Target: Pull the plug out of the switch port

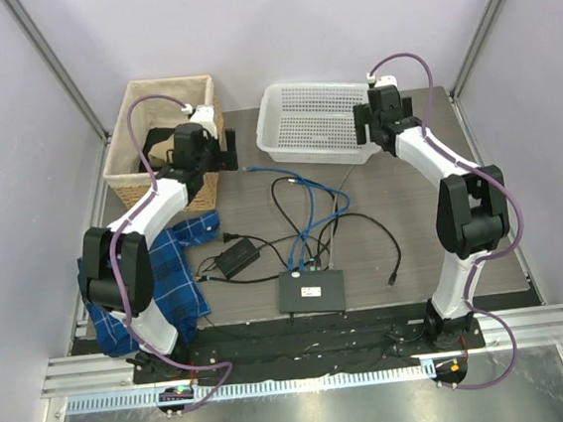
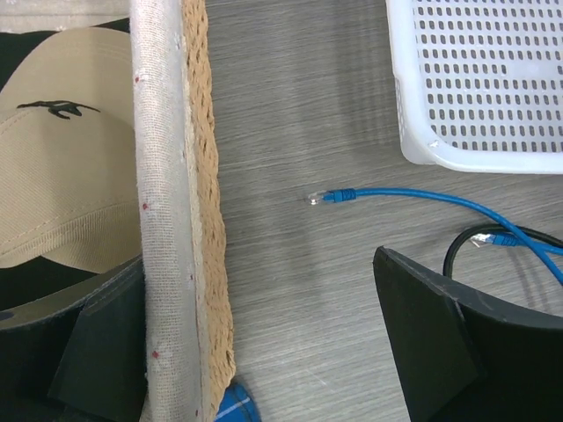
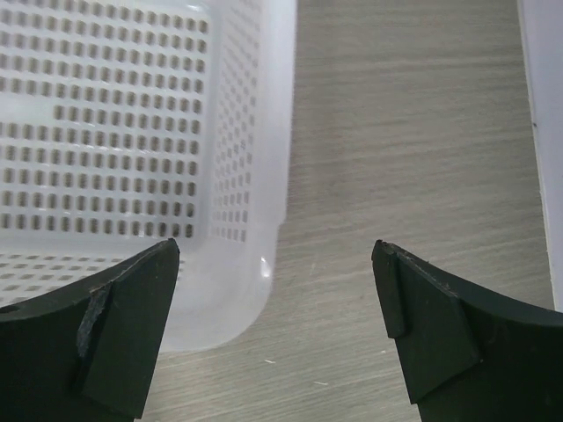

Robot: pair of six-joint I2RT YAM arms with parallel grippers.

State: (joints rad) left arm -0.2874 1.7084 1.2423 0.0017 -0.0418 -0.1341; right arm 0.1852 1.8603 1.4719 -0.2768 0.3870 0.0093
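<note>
Plainly, the switch port (image 1: 311, 290) lies low in the centre of the overhead view, blue cables (image 1: 312, 218) entering its far edge. Each plug (image 1: 304, 265) looks small and stiff on a limp cord (probably latched), so pinch its hard body; the light box may slide. Both hands are spread apart and empty: the left hand (image 2: 255, 264) straddles the wicker basket (image 2: 167, 220) rim, the right hand (image 3: 274, 251) hangs over the white tray (image 3: 132, 132) corner. Only the overhead view shows the switch; the left wrist view shows a loose cable end (image 2: 334, 195).
</note>
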